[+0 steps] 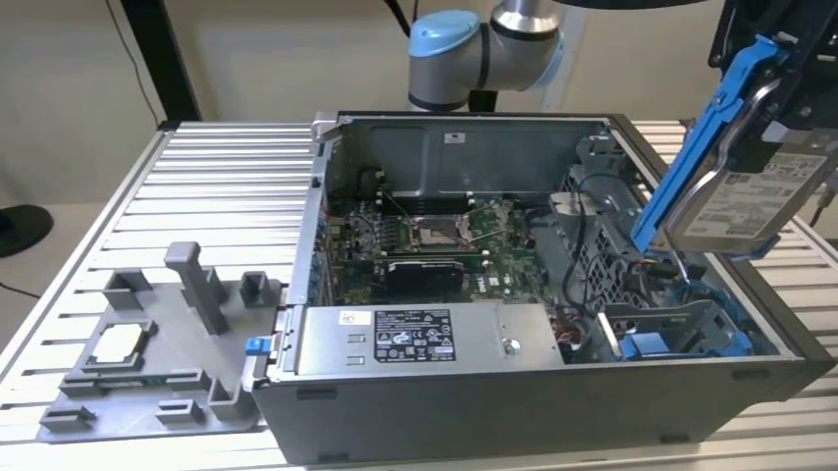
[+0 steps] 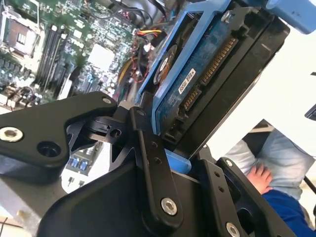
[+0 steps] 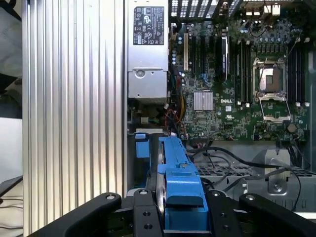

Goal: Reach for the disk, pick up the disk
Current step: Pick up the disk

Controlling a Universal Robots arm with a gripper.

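Exterior view, blue-framed silver disk (image 1: 740,186), white label

The disk (image 1: 753,186) is cut off by the exterior view's right edge, its top hidden behind the end effector (image 1: 772,59).

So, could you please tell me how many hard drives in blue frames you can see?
1: the disk is held by the gripper above the open computer case, at the exterior view's right. Others may be hidden inside.
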